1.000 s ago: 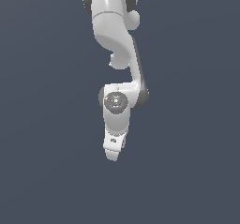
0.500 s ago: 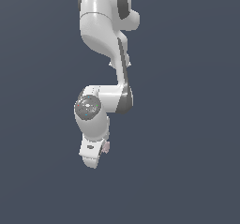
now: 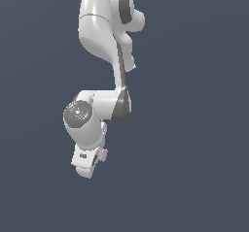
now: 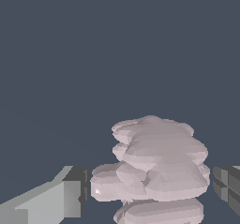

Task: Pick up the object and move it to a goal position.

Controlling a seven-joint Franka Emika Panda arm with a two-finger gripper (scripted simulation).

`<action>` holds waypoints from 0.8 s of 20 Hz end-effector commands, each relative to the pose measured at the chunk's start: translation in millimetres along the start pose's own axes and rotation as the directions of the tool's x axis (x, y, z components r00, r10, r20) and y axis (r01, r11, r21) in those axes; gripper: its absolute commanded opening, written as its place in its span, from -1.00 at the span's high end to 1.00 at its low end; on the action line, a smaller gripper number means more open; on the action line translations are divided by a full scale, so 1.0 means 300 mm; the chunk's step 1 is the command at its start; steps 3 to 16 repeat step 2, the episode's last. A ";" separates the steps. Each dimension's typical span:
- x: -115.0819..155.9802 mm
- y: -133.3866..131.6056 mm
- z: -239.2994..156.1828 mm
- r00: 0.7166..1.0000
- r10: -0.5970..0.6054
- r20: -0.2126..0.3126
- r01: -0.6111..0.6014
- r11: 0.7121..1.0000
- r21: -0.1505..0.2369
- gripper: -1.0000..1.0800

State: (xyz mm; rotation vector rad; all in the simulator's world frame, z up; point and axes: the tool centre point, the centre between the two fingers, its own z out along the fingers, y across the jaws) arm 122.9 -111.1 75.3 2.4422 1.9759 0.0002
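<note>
The object (image 4: 154, 167), a pale pink-grey lumpy ball, fills the space between my two grey fingers in the wrist view. One finger (image 4: 65, 197) presses its side and the other finger (image 4: 229, 185) sits right at its opposite side. My gripper (image 4: 150, 190) is shut on the object. In the exterior view the object (image 3: 103, 154) shows only as a small pink speck beside the white hand, at my gripper (image 3: 99, 158), low at the exterior view's left. The white arm hides most of it there.
The white arm (image 3: 104, 41) hangs down from the top of the exterior view, its elbow (image 3: 119, 105) above the hand. All around is a plain dark blue-grey background with no other objects or edges showing.
The arm has swung toward the exterior view's left over the last second, carrying the hand and the pink object with it. The upper arm has turned and looks larger.
</note>
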 end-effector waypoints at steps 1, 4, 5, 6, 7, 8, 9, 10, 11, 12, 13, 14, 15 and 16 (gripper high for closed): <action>-0.002 0.004 -0.001 1.000 -0.001 0.000 0.001 1.000 0.000 1.00; -0.001 0.004 -0.001 1.000 -0.001 0.000 0.001 1.000 0.000 1.00; -0.001 0.004 -0.001 1.000 -0.001 0.000 0.001 1.000 0.000 1.00; -0.001 0.004 -0.001 1.000 -0.001 0.000 0.001 1.000 0.000 1.00; -0.001 0.004 -0.001 1.000 -0.001 0.000 0.001 1.000 0.000 1.00; -0.001 0.004 -0.001 1.000 -0.001 0.000 0.001 1.000 0.000 1.00; -0.001 0.004 -0.001 1.000 -0.001 0.000 0.001 1.000 0.000 1.00; -0.001 0.004 -0.001 1.000 -0.001 0.000 0.001 1.000 0.000 1.00; -0.001 0.004 -0.001 1.000 -0.001 0.000 0.001 1.000 0.000 1.00; -0.001 0.004 -0.001 1.000 -0.001 0.000 0.001 1.000 0.000 1.00; -0.001 0.004 -0.001 1.000 -0.001 0.000 0.001 1.000 0.000 1.00; -0.001 0.004 -0.001 1.000 -0.001 0.000 0.001 1.000 0.000 1.00; -0.001 0.004 -0.001 1.000 -0.001 0.000 0.001 1.000 0.000 1.00; -0.001 0.004 -0.001 1.000 -0.001 0.000 0.001 1.000 0.000 1.00</action>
